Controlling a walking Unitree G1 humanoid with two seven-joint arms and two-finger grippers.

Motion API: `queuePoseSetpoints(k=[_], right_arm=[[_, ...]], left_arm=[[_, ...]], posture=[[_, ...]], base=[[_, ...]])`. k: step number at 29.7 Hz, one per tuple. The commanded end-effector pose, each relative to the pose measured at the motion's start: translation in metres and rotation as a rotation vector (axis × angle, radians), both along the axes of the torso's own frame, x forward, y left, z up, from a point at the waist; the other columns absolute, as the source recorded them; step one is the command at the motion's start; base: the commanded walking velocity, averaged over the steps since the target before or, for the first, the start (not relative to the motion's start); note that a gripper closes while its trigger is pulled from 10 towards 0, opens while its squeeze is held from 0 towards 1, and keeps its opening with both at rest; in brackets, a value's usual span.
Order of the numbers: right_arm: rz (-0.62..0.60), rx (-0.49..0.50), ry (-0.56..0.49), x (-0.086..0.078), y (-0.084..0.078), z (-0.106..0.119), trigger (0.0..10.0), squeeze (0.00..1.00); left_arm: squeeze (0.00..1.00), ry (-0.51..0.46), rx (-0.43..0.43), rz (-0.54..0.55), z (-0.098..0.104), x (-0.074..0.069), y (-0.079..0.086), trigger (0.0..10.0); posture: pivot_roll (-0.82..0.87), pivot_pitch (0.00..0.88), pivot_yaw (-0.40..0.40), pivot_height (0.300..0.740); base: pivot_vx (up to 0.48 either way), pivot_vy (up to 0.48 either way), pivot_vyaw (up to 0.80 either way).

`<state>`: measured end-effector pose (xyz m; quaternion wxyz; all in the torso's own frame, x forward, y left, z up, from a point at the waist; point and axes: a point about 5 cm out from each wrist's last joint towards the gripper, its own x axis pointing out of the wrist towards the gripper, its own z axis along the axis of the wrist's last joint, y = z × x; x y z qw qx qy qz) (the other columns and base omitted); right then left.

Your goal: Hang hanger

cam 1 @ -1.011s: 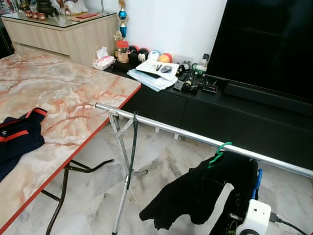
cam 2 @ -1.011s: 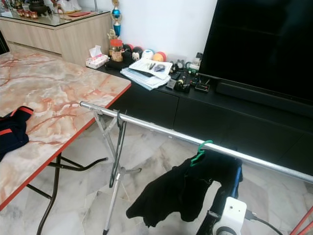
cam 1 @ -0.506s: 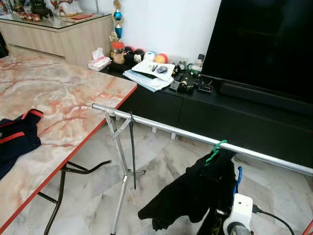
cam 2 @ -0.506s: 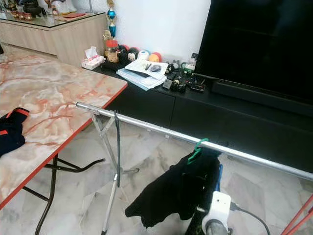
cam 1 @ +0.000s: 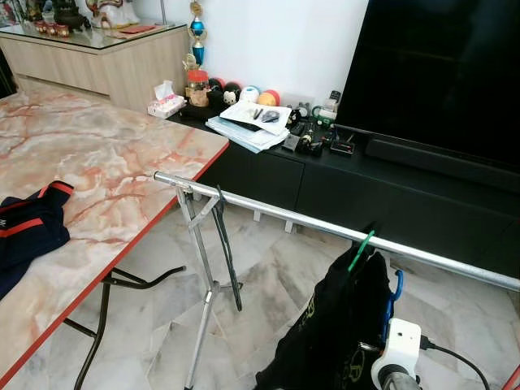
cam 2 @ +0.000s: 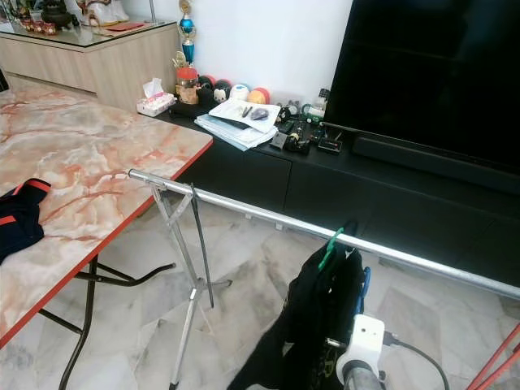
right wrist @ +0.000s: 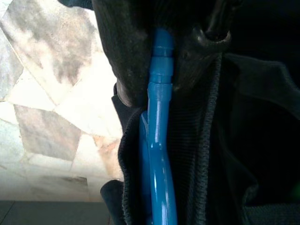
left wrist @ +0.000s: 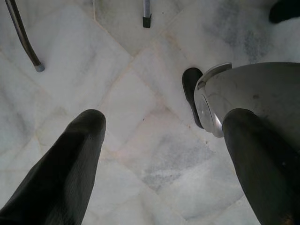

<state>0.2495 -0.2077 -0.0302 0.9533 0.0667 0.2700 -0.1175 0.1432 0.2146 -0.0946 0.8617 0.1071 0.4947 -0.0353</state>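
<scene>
Right wrist view puts us closest to the work: our right gripper (right wrist: 161, 70) has its two black fingers (right wrist: 126, 56) pinched together on a bright blue plastic hanger (right wrist: 159, 154), with the ribbed edge of a black fabric garment (right wrist: 220, 140) bunched just beside it. From the head cameras we see that garment (cam 1: 337, 325) hanging in a narrow, twisted bundle below the long silver metal rail of the drying rack (cam 1: 276, 214). A slim green hanger hook (cam 1: 361, 249) rises from the garment's top toward the rail; we cannot tell whether it is seated over the bar or only leaning against its near side. The blue hanger (cam 1: 395, 292) shows on the right of the garment, under the rail and apart from it.

Our left gripper (left wrist: 164, 154) hangs idle over the pale marble floor tiles (left wrist: 136, 103), its fingers spread wide with nothing between them. On the far left, a folded navy and red cloth (cam 1: 28, 227) lies on the pink marbled table with the red edge (cam 1: 122, 154).

We judge the main risk to be tangling. The blue hanger sits against the garment, so lifting it could drag the cloth and knock the green hook off the rail. A sideways pull could also shift the light rack on its thin legs (cam 1: 199, 301).
</scene>
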Motion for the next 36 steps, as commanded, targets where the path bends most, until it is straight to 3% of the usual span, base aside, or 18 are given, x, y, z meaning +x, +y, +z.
queuePoseSetpoints(k=[1, 7, 23, 36], right_arm=[[-0.006, -0.021, -0.061, 0.009, -0.005, 0.01, 10.0, 0.0], [-0.002, -0.028, -0.092, 0.015, -0.004, 0.015, 10.0, 0.0], [-0.013, -0.02, -0.088, 0.014, -0.001, 0.013, 10.0, 0.0], [-0.055, -0.043, -0.09, 0.017, -0.007, 0.016, 10.0, 0.0]], left_arm=[[0.0, 0.008, -0.006, 0.021, -0.001, -0.003, 0.002, 10.0], [0.0, 0.015, -0.007, 0.02, -0.002, -0.006, 0.002, 10.0], [0.0, 0.06, 0.002, 0.029, -0.007, -0.019, 0.001, 10.0], [0.0, 0.106, 0.032, 0.046, -0.009, -0.033, 0.016, 10.0]], posture=[[0.22, 0.0, -0.04, 0.74], [0.22, 0.0, -0.043, 0.74], [0.24, 0.0, -0.047, 0.74], [0.24, 0.0, -0.043, 0.74]], base=[[0.0, 0.0, 0.0], [0.0, 0.0, 0.0], [-0.277, 0.0, 0.0], [-0.317, 0.0, 0.0]])
